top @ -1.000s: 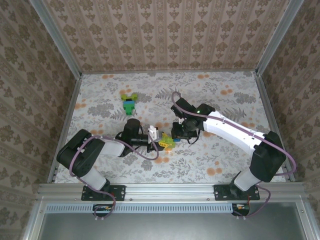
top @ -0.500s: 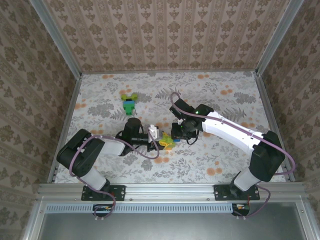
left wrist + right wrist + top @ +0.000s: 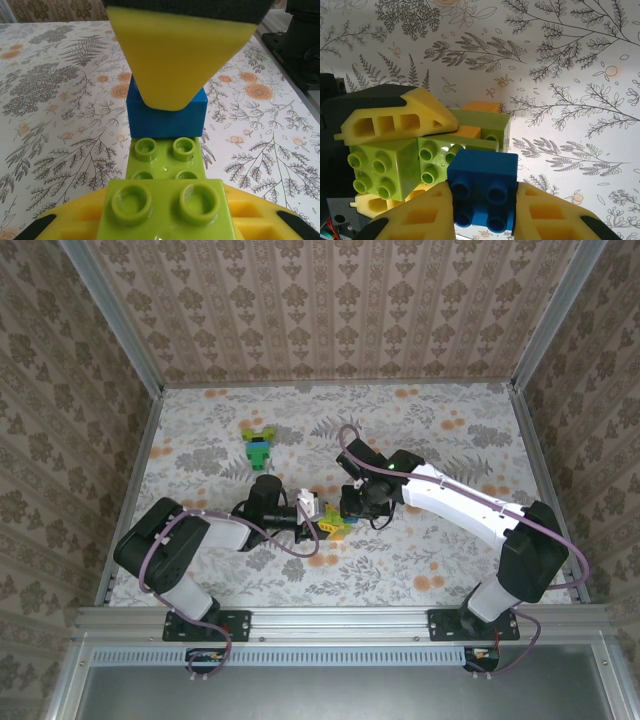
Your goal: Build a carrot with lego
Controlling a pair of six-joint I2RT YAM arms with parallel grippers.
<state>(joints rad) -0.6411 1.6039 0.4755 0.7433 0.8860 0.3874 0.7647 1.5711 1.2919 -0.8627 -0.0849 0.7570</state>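
Note:
The carrot (image 3: 337, 525), a cluster of lime-green bricks (image 3: 382, 167) with orange bricks (image 3: 479, 106) at its far end, hangs just above the table's middle. My left gripper (image 3: 312, 516) is shut on it, its yellow fingers (image 3: 175, 55) above and below the lime bricks (image 3: 167, 205). My right gripper (image 3: 352, 508) is shut on a blue brick (image 3: 485, 187), gripped at both sides by its yellow pads (image 3: 420, 215). That blue brick (image 3: 167, 117) sits against the end studs of the lime plate (image 3: 165, 160).
More lego (image 3: 258, 445), a small group of lime, dark green and blue bricks, lies at the back left of the floral table (image 3: 450, 430). Patterned walls enclose the table on three sides.
My right gripper has edged slightly left with the blue brick, closer against the carrot. The left arm has held still.

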